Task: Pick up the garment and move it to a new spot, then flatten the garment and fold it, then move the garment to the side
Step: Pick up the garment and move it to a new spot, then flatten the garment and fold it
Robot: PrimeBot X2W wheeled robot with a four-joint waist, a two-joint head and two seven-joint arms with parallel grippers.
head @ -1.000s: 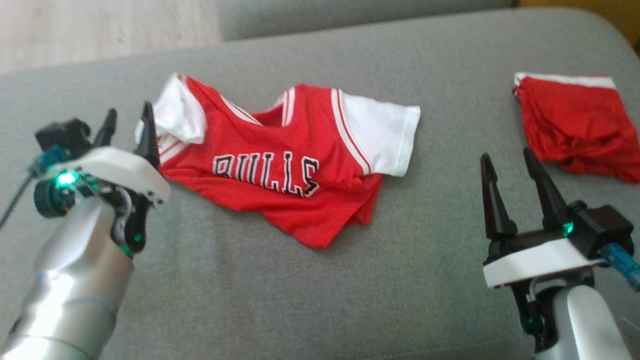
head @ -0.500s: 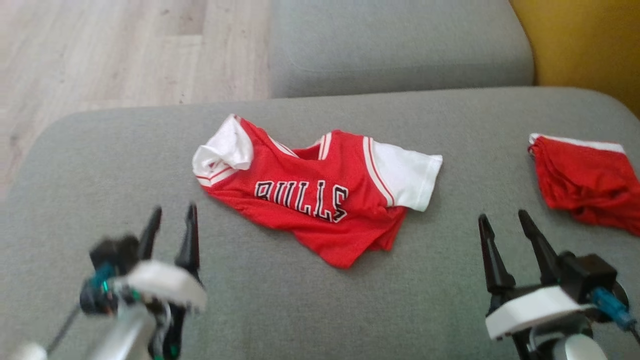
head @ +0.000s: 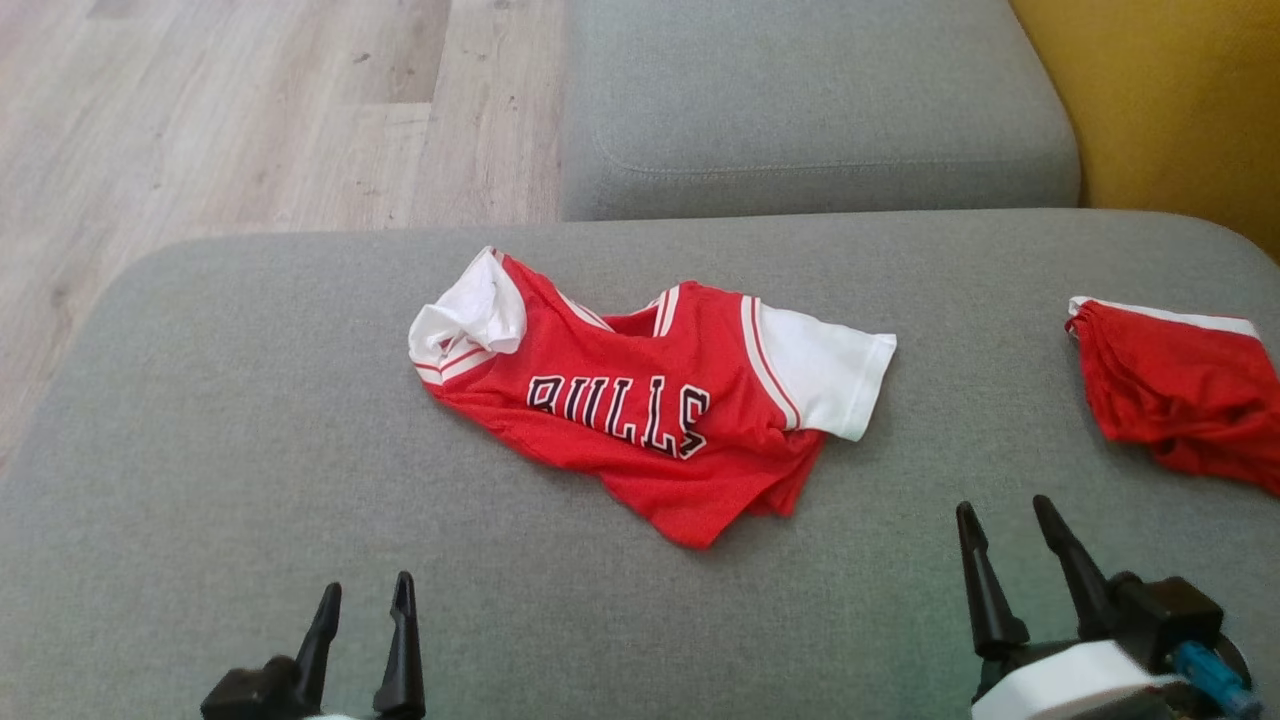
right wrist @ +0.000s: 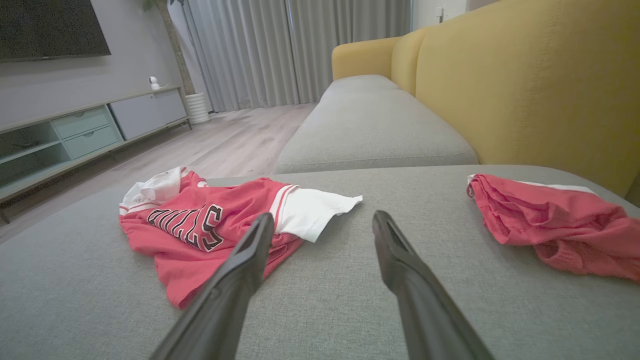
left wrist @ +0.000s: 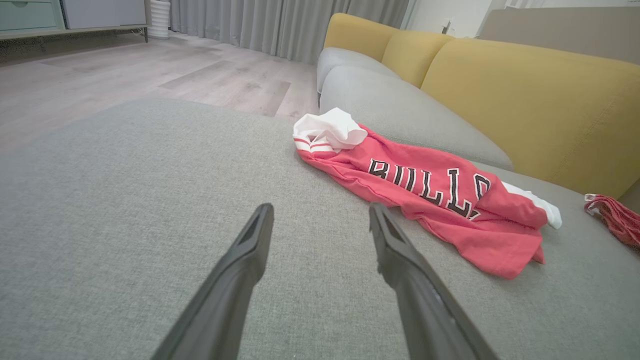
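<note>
Where it lies rumpled on the grey seat cushion [head: 200,450], the red jersey [head: 640,400] is found near the cushion's middle, with its BULLS lettering turned upward. One white sleeve is spread flat toward the robot's right, while the other is bunched up at the left end, and the lower hem is creased and folded on the near side. The jersey is touched by neither gripper. The left gripper [head: 367,585] is held over bare cushion, nearer the robot and to the jersey's left, its fingers set wide apart with nothing between them. The right gripper [head: 1004,505] is held to the jersey's right, fingers likewise spread and empty. Farther right, well apart, a second red garment [head: 1170,400] with a white band is heaped. Beyond are seen a yellow backrest [head: 1150,100] and a pale wooden floor [head: 250,100].
</note>
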